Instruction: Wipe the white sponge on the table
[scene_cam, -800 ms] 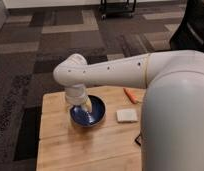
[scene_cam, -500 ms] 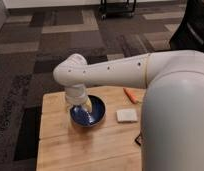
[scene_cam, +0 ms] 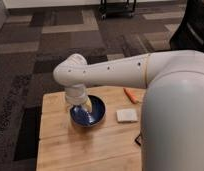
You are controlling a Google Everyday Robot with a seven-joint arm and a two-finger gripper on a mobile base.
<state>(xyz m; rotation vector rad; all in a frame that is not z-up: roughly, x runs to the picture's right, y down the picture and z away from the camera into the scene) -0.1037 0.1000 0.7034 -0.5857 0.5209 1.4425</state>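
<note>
A white robot arm reaches down over a wooden worktop (scene_cam: pixel 70 145). Its gripper (scene_cam: pixel 84 106) hangs over the blue bowl (scene_cam: pixel 97 115), jaws apparently spread wide and holding nothing, though the wrist hides much of them. Nothing has moved since the earlier frames. The white sponge (scene_cam: pixel 127 115) lies untouched just right of the bowl, so wiping has not begun.

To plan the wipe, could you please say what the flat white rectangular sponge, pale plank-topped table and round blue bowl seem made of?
White sponge: matte, probably soft foam. Table: pale wood, visible plank grain. Blue bowl: glossy, with highlights; glazed ceramic or plastic. The gripper hangs over the bowl.
</note>
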